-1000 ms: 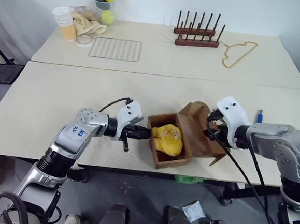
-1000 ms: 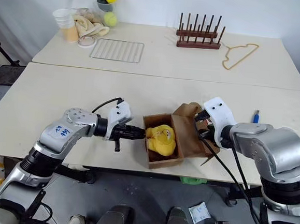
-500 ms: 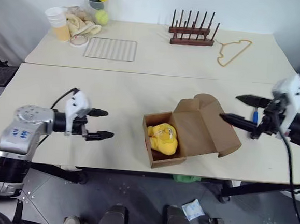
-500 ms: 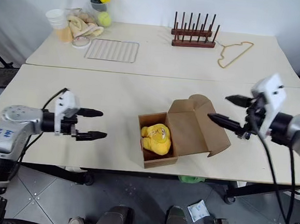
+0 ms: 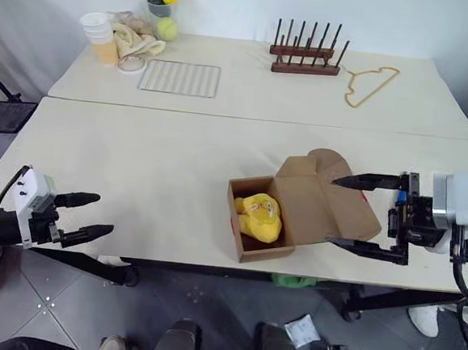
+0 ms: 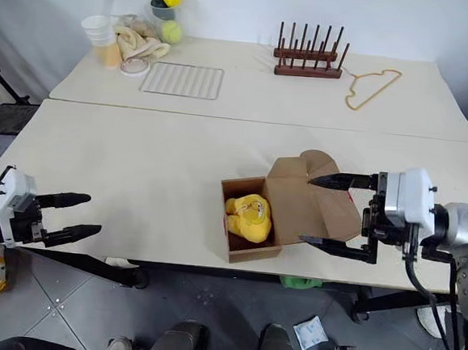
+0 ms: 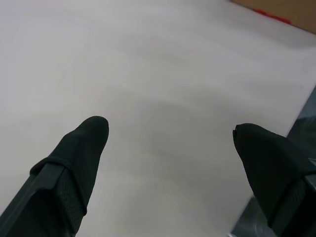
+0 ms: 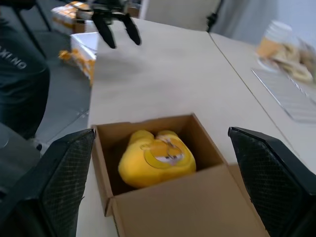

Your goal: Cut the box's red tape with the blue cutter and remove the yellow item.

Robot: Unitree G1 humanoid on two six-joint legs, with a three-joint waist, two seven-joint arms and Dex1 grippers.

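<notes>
Box open, yellow item inside.
The box (image 5: 296,212) sits near the table's (image 5: 154,161) front edge, the yellow item (image 5: 260,217) in it. Left gripper (image 5: 85,216) and right gripper (image 5: 353,213) are released, holding nothing.

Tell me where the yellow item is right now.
The yellow item lies inside the open box near the front edge of the near table, toward the robot's right, between the left gripper and the right gripper, held by neither.
</notes>
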